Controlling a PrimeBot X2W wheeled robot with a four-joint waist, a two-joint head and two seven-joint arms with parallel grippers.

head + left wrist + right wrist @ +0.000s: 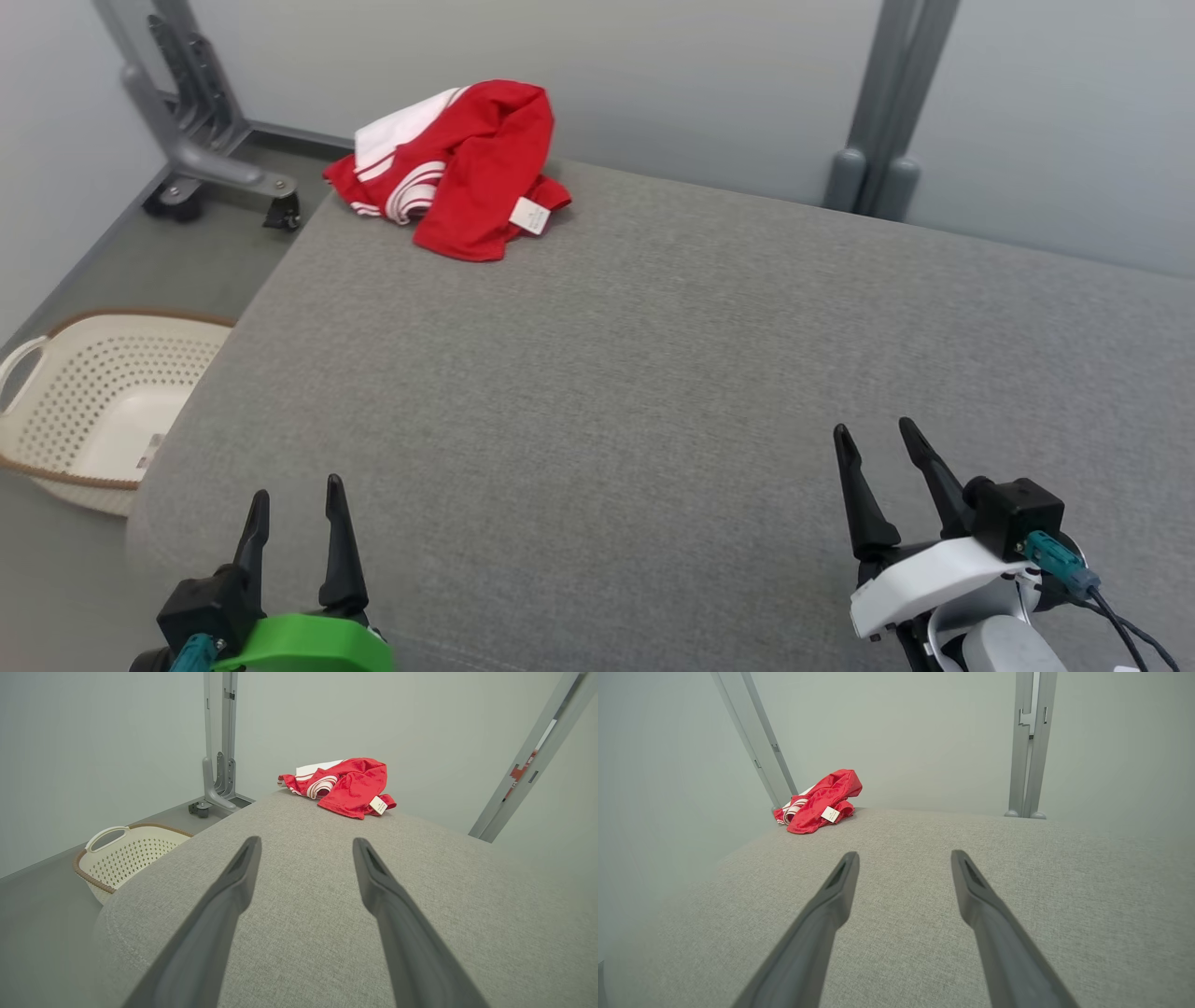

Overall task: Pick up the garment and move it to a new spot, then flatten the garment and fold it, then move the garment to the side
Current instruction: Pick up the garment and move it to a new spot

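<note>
The red-and-white garment point(462, 163) lies crumpled, seemingly inside out, at the grey surface's far-left corner.

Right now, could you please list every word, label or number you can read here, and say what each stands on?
No text can be read.
The white tag on the red garment: print too small to read.
The pale sticker inside the basket: too blurred to read.
</note>
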